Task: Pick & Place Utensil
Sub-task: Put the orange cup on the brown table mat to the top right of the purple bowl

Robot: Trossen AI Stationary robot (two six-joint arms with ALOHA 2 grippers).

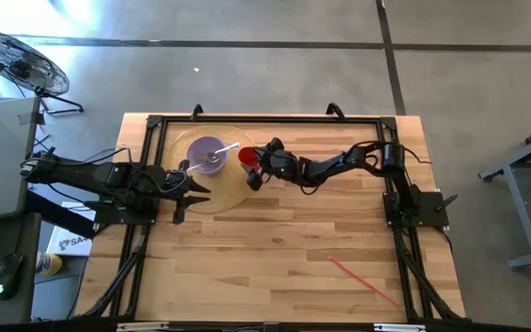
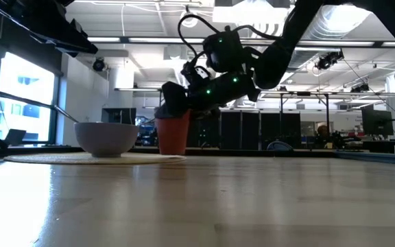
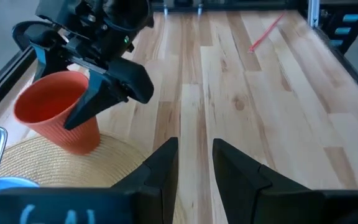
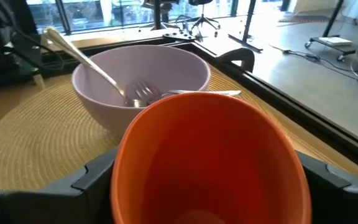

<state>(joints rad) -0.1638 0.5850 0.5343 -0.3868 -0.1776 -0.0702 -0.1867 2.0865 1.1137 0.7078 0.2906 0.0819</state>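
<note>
Orange cup [image 4: 207,158] straddled by right gripper [image 1: 253,166], fingers wide, contact unclear; left gripper [image 3: 194,165] parted, empty.

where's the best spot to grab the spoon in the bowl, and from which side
Take the spoon by its handle, the free end that sticks up over the rim of the bowl on the side away from the orange cup. Come from above on that side; the left gripper is nearer, while the right gripper straddles the cup.

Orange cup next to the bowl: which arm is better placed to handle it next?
The right. The right gripper has its fingers either side of the orange cup at the placemat edge. The left gripper is open, empty and farther off, nearer the bowl.
</note>
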